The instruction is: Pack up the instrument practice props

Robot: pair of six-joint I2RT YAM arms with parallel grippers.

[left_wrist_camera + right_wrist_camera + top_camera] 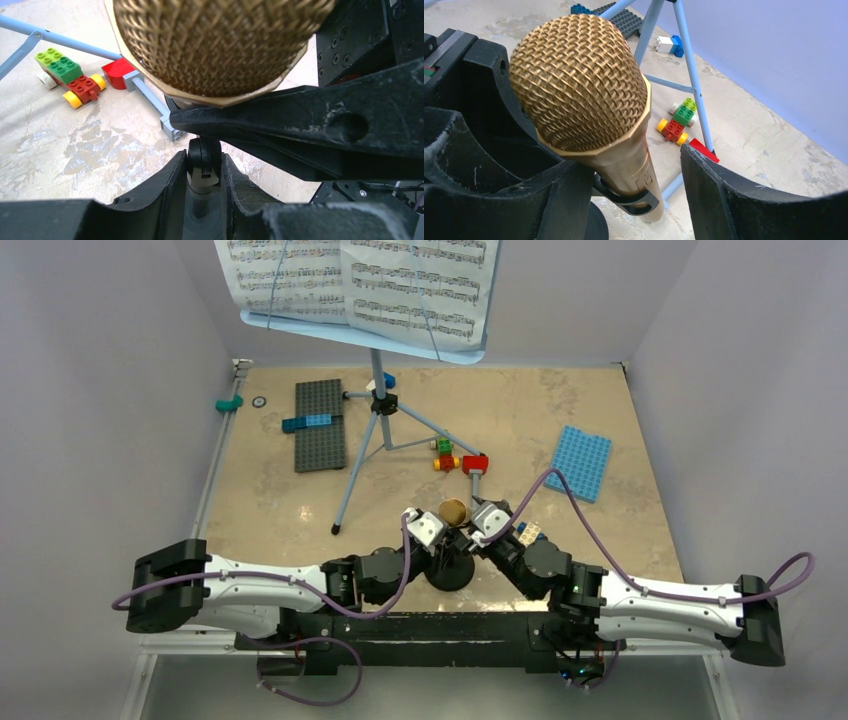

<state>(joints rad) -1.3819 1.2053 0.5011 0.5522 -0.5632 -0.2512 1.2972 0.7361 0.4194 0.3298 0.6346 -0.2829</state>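
The gold-brown toy microphone (453,510) sits tilted in the clip of the small black mic stand (450,570) at the near middle of the table. My left gripper (204,172) is shut on the stand's thin post just under the clip hinge. My right gripper (634,200) is open, its jaws on either side of the microphone's (579,85) body; a gap shows on the right side. The light-blue music stand (378,390) stands at the back with white sheet-music pages (360,280) on it.
A grey baseplate (320,425) with blue bricks lies back left and a blue baseplate (581,462) back right. A brick car (444,454) and a red brick (475,463) lie by the tripod's leg (430,435). Small bricks (528,533) lie by my right arm.
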